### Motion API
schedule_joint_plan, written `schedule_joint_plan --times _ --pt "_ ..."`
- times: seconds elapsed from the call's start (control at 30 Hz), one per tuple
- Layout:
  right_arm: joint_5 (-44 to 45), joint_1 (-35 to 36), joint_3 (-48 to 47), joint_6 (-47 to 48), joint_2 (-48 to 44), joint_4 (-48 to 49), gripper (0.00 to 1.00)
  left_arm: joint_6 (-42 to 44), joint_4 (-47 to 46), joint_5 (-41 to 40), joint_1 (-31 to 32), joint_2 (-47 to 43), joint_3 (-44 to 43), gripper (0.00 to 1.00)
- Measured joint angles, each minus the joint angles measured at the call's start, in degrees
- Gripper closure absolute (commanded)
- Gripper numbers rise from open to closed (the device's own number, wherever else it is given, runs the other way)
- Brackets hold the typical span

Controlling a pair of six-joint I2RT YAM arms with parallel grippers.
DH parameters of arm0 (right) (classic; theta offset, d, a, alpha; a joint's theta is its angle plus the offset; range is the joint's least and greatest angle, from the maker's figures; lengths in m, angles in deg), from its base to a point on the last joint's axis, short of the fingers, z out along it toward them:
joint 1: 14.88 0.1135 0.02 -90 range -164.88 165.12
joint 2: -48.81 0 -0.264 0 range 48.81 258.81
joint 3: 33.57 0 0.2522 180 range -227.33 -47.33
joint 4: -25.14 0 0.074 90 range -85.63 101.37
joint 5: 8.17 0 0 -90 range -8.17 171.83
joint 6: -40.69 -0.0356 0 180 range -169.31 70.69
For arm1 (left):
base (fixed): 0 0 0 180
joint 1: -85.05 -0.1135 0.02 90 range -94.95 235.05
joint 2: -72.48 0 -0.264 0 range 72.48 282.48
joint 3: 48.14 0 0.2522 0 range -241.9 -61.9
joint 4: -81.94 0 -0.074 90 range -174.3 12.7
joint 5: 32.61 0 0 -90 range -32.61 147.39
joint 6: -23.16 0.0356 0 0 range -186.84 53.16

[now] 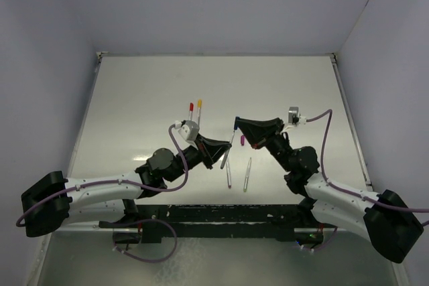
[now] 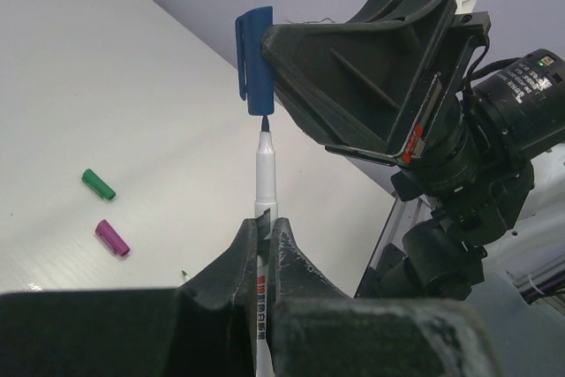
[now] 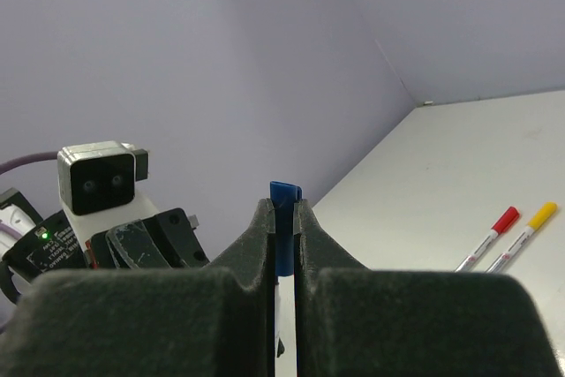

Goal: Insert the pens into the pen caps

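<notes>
My left gripper (image 2: 263,223) is shut on a white pen (image 2: 264,174) that points up, its dark blue tip right at the mouth of the blue pen cap (image 2: 254,59). My right gripper (image 3: 282,206) is shut on that blue cap (image 3: 284,218). In the top view both grippers, left (image 1: 224,154) and right (image 1: 238,126), meet above the table's middle with the pen (image 1: 228,148) between them. A green cap (image 2: 98,184) and a purple cap (image 2: 112,237) lie loose on the table. Two uncapped pens (image 1: 228,176) (image 1: 247,173) lie near the front.
Two pens with a red cap (image 1: 190,109) and a yellow cap (image 1: 199,106) lie side by side behind the left gripper, also seen as red (image 3: 491,237) and yellow (image 3: 526,232) in the right wrist view. Walls enclose the white table (image 1: 134,112) on three sides.
</notes>
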Motion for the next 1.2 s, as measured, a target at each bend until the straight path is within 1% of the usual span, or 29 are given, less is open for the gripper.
schedule_joint_plan --times 0.6,0.87,1.0,1.2 --pt "-1.2 0.0 0.2 -1.9 1.6 2.8 1.00 0.0 -0.4 -1.2 0.0 -0.1 0.6 1.00" --pt "-1.6 0.0 0.7 -2.5 4.0 5.0 1.00 0.0 -0.3 -2.0 0.0 -0.2 0.9 1.00" --pt "-1.7 0.2 0.8 -2.4 5.1 6.7 1.00 0.0 -0.2 -2.1 0.0 -0.2 0.9 1.00" --pt "-1.7 0.2 0.8 -1.8 5.2 6.7 1.00 0.0 -0.2 -2.1 0.0 -0.2 0.9 1.00"
